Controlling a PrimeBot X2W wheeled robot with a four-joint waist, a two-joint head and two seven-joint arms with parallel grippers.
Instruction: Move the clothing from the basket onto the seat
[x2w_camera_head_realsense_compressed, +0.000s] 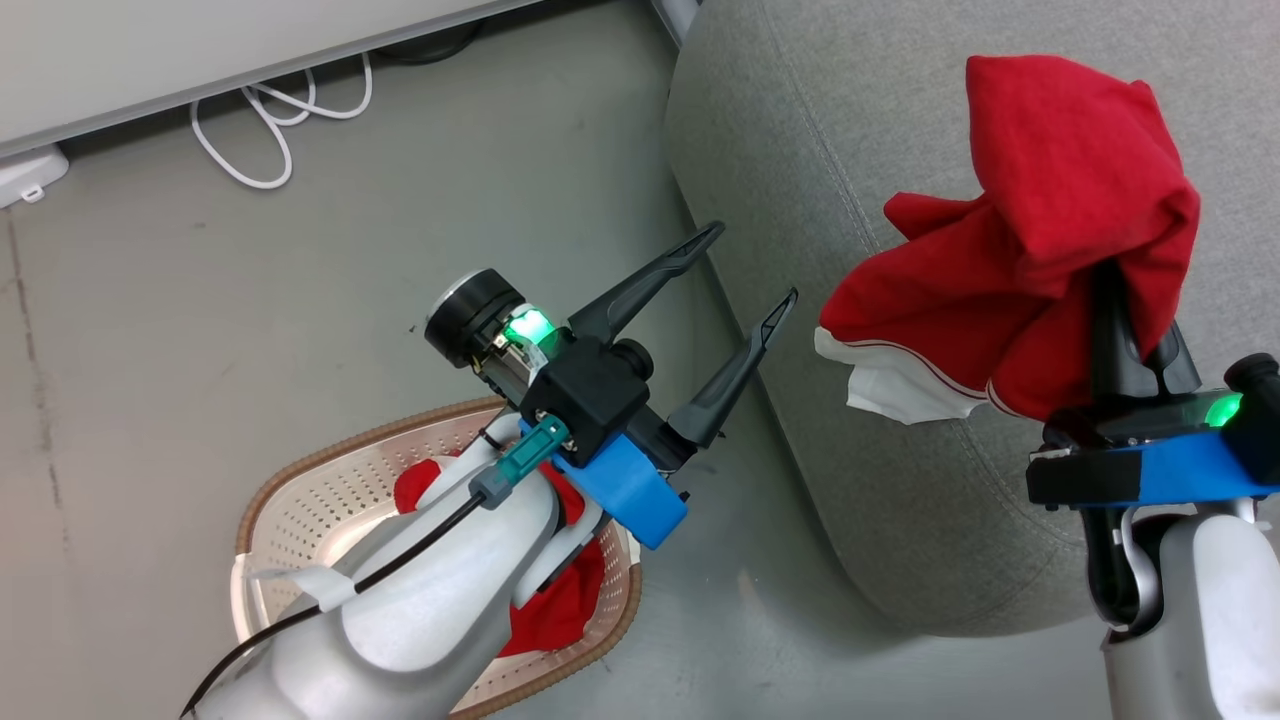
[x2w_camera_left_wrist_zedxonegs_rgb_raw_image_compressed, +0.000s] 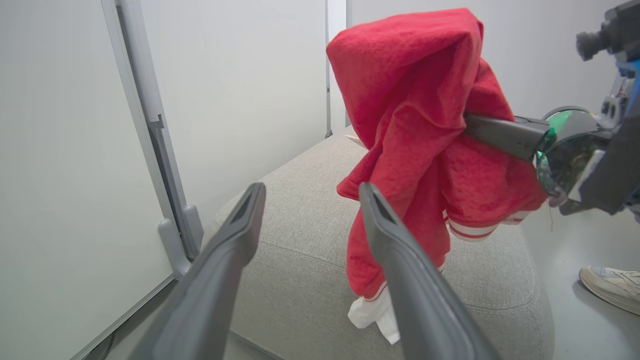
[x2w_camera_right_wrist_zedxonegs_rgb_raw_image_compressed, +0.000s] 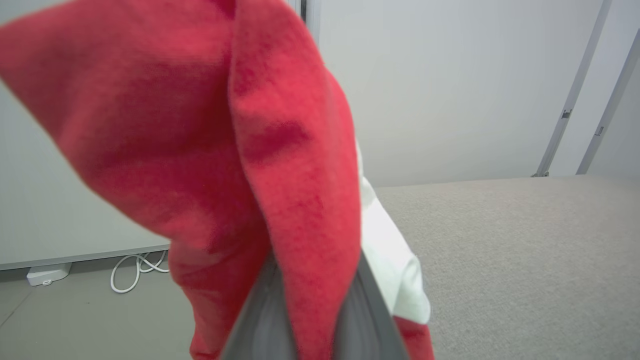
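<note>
My right gripper (x2w_camera_head_realsense_compressed: 1125, 300) is shut on a red garment with white trim (x2w_camera_head_realsense_compressed: 1040, 250), held up over the grey seat (x2w_camera_head_realsense_compressed: 800, 150); the cloth drapes over the fingers and hides their tips. From the left wrist, that garment (x2w_camera_left_wrist_zedxonegs_rgb_raw_image_compressed: 415, 125) hangs above the seat (x2w_camera_left_wrist_zedxonegs_rgb_raw_image_compressed: 300, 225) off the right gripper's dark finger (x2w_camera_left_wrist_zedxonegs_rgb_raw_image_compressed: 500, 134). Up close the same cloth (x2w_camera_right_wrist_zedxonegs_rgb_raw_image_compressed: 200, 150) covers the right fingers (x2w_camera_right_wrist_zedxonegs_rgb_raw_image_compressed: 360, 320). My left gripper (x2w_camera_head_realsense_compressed: 755, 265) stands open and empty above the floor beside the seat's edge. Behind my left forearm sits the basket (x2w_camera_head_realsense_compressed: 300, 490) with more red clothing (x2w_camera_head_realsense_compressed: 560, 610) inside.
A white cable (x2w_camera_head_realsense_compressed: 270, 130) lies looped on the floor by a white wall panel (x2w_camera_head_realsense_compressed: 200, 50), with a white power block (x2w_camera_head_realsense_compressed: 30, 175) at the left. A person's pale shoe (x2w_camera_left_wrist_zedxonegs_rgb_raw_image_compressed: 612, 287) rests on the floor past the seat. Grey floor (x2w_camera_head_realsense_compressed: 250, 300) lies between basket and wall.
</note>
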